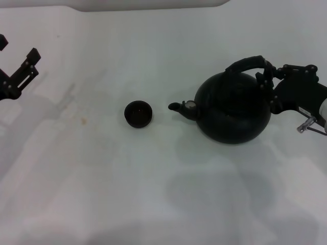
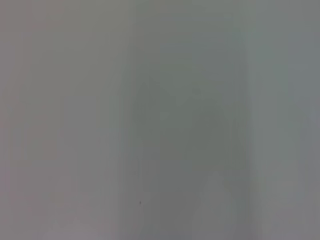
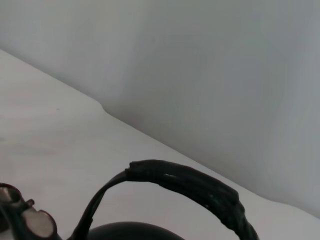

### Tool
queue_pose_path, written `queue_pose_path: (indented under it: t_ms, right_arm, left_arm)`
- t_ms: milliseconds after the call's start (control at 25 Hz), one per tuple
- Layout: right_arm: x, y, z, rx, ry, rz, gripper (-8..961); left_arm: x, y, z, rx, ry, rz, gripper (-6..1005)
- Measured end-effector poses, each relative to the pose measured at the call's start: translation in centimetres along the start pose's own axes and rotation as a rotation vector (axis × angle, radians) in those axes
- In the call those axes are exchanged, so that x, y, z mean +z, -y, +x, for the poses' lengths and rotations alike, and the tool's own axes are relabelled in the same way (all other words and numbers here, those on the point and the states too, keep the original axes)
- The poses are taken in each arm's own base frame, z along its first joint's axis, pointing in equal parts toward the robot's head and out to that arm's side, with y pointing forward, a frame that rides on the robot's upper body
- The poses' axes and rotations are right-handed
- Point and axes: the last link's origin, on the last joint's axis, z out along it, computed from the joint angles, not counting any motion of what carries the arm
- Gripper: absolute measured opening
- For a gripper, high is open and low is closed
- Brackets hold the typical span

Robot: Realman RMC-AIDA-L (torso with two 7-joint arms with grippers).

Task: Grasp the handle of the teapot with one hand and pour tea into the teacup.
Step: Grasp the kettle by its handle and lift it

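The black teapot (image 1: 234, 109) stands upright on the white table at the right, its short spout (image 1: 176, 107) pointing left toward the teacup. The small dark teacup (image 1: 138, 114) sits alone near the middle, a short gap from the spout tip. The arched handle (image 1: 249, 63) rises over the pot, and my right gripper (image 1: 266, 76) is right at the handle's right end. The right wrist view shows the handle (image 3: 190, 182) close up above the pot's top (image 3: 125, 231). My left gripper (image 1: 18, 48) hangs open at the far left, away from both objects.
The white table (image 1: 153, 178) runs to a pale back wall (image 1: 153, 4). The left wrist view shows only a plain grey surface. Bare tabletop lies in front of and to the left of the teacup.
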Motion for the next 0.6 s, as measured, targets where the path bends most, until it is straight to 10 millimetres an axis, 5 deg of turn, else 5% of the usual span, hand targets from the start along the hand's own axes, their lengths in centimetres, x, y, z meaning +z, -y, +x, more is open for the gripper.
queue_pose_path:
  t_ms: [600]
  right_arm:
    - [0.01,0.05,0.08,-0.061,-0.007,0.020,137]
  left_arm:
    - [-0.10,-0.06,-0.04,-0.004,-0.002,0.004,774]
